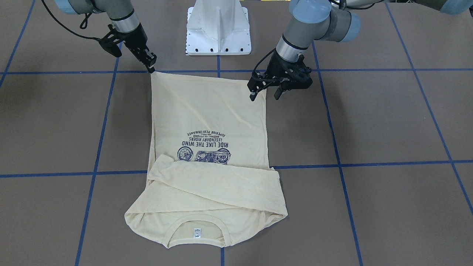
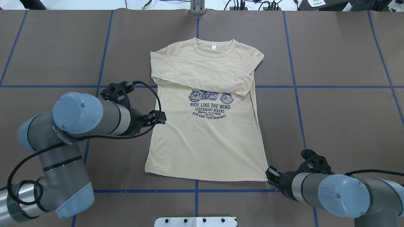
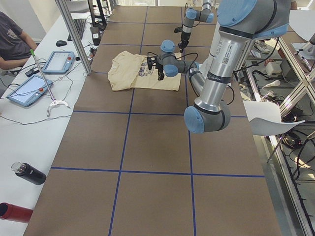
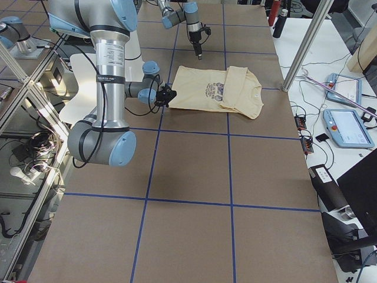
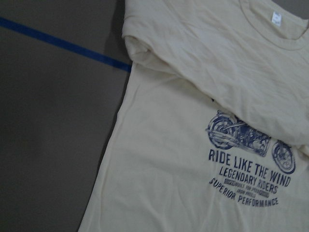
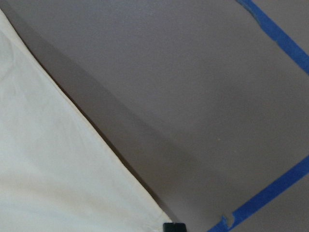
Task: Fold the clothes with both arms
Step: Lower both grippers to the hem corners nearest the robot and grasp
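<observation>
The cream long-sleeved T-shirt [image 2: 208,142] lies flat and print up at the table's middle. Both sleeves are folded across its chest, and the white neck tag [image 2: 214,47] is at the far end. It also shows in the front view [image 1: 210,111]. My left gripper [image 1: 264,95] is open and empty. It hovers over the shirt's left side edge and shows in the overhead view [image 2: 159,118]. My right gripper [image 1: 150,68] is low at the hem's right corner with its fingers together on the fabric. It also shows overhead [image 2: 270,175].
The white pedestal base [image 1: 218,29] stands behind the hem. Blue tape lines [image 2: 195,191] cross the brown table. A side bench in the left side view holds tablets [image 3: 29,91] and a black bottle [image 3: 28,173], with a person [image 3: 12,42] beside it.
</observation>
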{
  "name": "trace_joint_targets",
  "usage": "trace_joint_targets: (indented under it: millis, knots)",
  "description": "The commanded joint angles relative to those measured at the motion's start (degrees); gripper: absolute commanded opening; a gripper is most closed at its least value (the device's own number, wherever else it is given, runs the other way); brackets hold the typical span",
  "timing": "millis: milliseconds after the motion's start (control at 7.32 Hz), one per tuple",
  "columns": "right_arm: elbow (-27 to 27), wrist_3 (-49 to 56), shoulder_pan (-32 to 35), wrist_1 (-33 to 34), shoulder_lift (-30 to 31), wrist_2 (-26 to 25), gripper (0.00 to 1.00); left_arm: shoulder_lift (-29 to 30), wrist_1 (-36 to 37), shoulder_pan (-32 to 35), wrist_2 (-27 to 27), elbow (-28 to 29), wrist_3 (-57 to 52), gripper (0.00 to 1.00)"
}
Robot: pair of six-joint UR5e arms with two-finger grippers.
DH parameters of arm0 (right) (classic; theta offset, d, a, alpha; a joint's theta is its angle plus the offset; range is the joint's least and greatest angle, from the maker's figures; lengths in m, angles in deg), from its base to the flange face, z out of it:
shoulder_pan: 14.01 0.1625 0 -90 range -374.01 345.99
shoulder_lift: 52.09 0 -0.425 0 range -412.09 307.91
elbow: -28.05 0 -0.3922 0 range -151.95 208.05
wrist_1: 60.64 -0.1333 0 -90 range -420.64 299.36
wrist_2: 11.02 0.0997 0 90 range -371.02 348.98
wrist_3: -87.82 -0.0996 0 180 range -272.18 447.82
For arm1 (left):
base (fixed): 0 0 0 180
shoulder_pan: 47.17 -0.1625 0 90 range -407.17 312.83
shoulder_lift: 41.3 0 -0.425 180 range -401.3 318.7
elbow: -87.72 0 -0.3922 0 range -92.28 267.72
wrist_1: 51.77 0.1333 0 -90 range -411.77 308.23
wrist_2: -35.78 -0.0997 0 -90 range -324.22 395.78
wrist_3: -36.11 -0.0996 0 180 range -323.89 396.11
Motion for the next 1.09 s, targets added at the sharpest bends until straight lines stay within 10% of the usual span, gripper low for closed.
trace_joint_targets:
  millis: [0,956]
  knots:
    - [-0.09,0.01,-0.09,-0.01,0.22,0.21,0.00,-4.14,0.97,-6.27,-1.39,-2.14,4.89,0.94]
    - [0.00,0.01,-0.09,-0.01,0.22,0.12,0.00,-3.00,0.88,-9.62,-1.74,0.93,7.01,0.70]
